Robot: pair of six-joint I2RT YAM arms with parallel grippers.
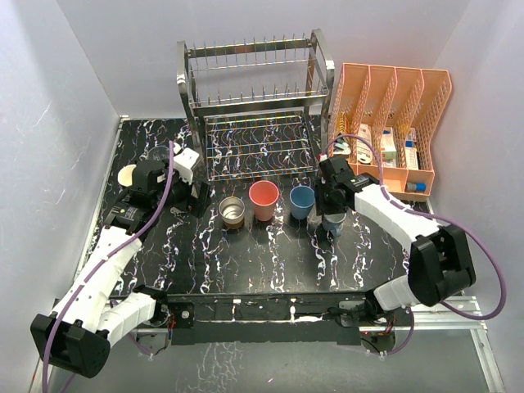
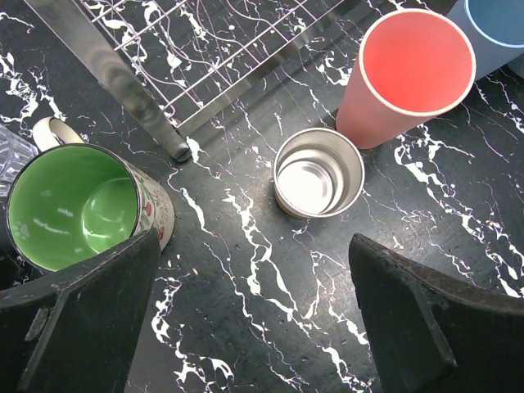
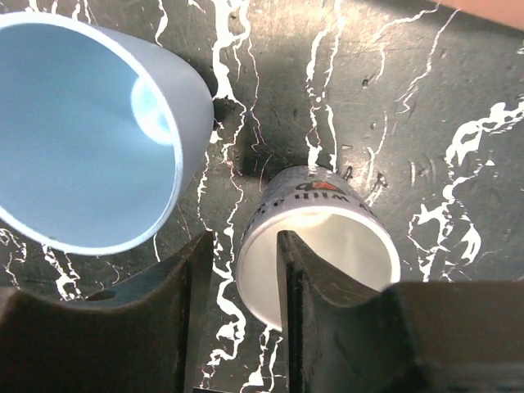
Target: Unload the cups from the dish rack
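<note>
The dish rack [image 1: 258,98] looks empty at the far side, the cups [image 1: 264,199] lined up on the near surface, where the right gripper [image 3: 243,246], slightly apart, straddles the rim of the white cup [image 3: 336,237], seemingly to set it upright, while the left gripper [image 2: 252,270] hangs wide apart near the green mug [image 2: 74,205].

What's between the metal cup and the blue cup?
A salmon-pink tumbler stands upright between the metal cup and the blue cup; the top view shows it.

The table [image 1: 246,262] is surveyed whole from high above its near edge, looking steeply down. Both wrist views are held close over it, facing downward. The blue tumbler [image 2: 501,33] is shared by all three.
</note>
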